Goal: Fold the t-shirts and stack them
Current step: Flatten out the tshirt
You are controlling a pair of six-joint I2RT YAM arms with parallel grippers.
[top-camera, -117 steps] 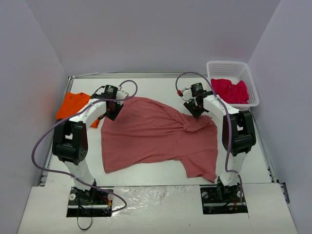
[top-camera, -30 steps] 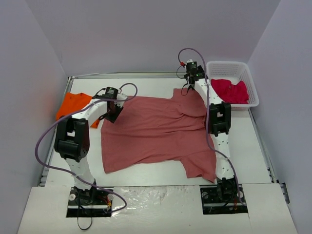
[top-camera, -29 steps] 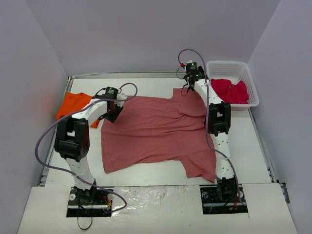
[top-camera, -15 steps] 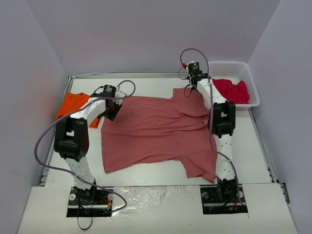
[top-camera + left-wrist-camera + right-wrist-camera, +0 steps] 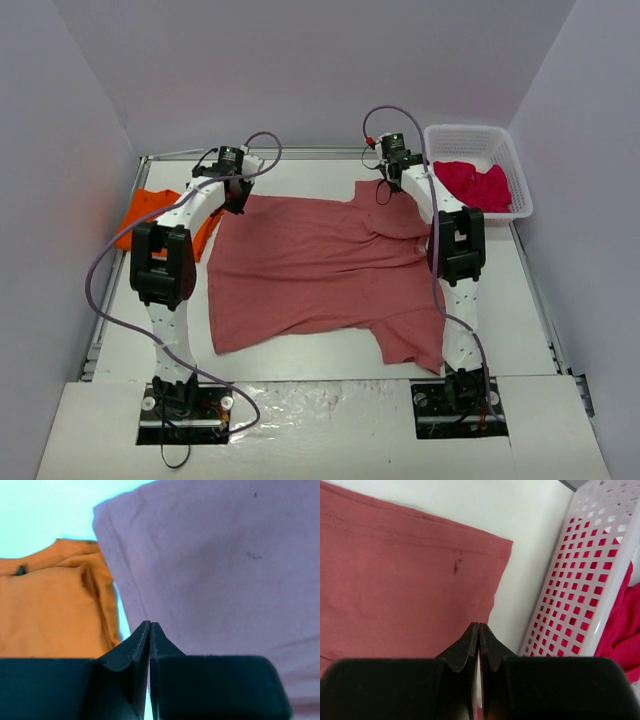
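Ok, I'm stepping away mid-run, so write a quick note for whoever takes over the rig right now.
Left gripper: shut at the far left corner of the large brick-red t-shirt.
Right gripper: shut at its far right corner; cloth pinched or not, unclear.
That shirt lies spread out, unfolded.
Orange t-shirt lies left of it; crimson-pink t-shirt in the white plastic basket.
Nothing stacked; folding and stacking remain.

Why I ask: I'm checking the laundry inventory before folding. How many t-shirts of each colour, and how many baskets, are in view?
Brick-red t-shirt: 1
Orange t-shirt: 1
Crimson-pink t-shirt: 1
White basket: 1
Total: 4
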